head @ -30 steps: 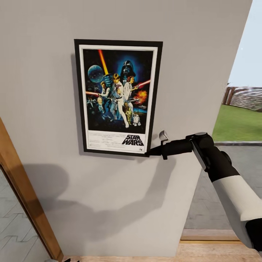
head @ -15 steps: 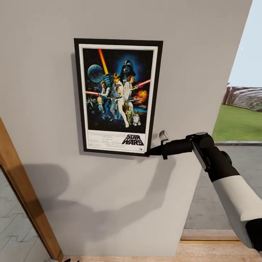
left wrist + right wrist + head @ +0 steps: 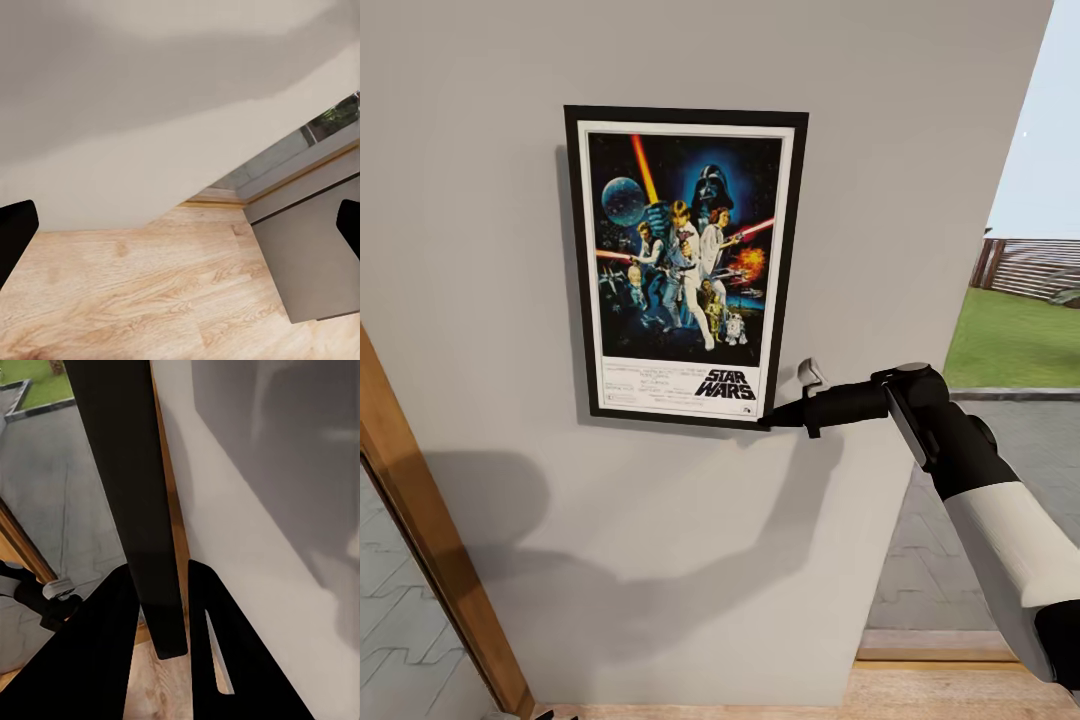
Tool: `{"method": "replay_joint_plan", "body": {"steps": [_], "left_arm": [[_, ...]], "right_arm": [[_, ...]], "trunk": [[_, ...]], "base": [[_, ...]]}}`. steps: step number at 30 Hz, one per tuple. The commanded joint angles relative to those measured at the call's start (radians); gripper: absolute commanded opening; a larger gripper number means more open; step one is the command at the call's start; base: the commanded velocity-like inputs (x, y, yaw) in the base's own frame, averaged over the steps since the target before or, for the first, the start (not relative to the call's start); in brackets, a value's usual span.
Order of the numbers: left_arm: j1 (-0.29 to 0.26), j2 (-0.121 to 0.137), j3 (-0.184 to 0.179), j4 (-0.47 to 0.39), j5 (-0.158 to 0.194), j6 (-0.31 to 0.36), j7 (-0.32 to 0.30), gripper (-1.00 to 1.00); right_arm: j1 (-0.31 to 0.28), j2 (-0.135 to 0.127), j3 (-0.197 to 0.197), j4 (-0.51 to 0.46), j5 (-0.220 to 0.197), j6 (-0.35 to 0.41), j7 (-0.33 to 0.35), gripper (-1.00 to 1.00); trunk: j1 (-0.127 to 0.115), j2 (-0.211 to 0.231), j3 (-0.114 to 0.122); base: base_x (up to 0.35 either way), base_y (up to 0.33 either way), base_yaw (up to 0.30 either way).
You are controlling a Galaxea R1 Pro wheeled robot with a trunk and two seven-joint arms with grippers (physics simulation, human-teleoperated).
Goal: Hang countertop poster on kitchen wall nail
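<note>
The right claw (image 3: 772, 421) grips the lower right corner of the black-framed, white-bordered Star Wars poster (image 3: 685, 265), holding it upright just in front of the pale-grey wall (image 3: 900, 150), presumably to seat it on a nail hidden behind. The right wrist view shows both fingers (image 3: 112, 660) pinching the frame edge-on. The left claw (image 3: 180, 225) hangs wide over the wooden floor (image 3: 127, 300).

Plain pale-grey wall (image 3: 480, 250), soft shadows across lower half. Light wood floor (image 3: 135, 300) below. Wooden door frame (image 3: 420, 540) at left edge. Lawn (image 3: 1010, 340), paving, fence outside at right.
</note>
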Motion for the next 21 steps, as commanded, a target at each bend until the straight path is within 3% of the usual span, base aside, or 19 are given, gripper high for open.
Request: {"method": "replay_joint_plan", "body": {"steps": [1,21], "left_arm": [[0.0,0.0,-0.008,0.001,0.01,-0.005,-0.002,1.0],[0.0,0.002,-0.008,0.001,0.01,-0.005,-0.002,1.0]], "right_arm": [[-0.001,-0.001,0.002,0.0,-0.005,0.012,0.001,-1.0],[-0.012,-0.002,0.001,-0.002,-0.005,0.016,-0.001,-1.0]], "trunk": [[0.0,-0.001,0.0],[0.0,-0.001,0.0]], "base": [[0.0,0.0,0.0],[0.0,0.0,0.0]]}}
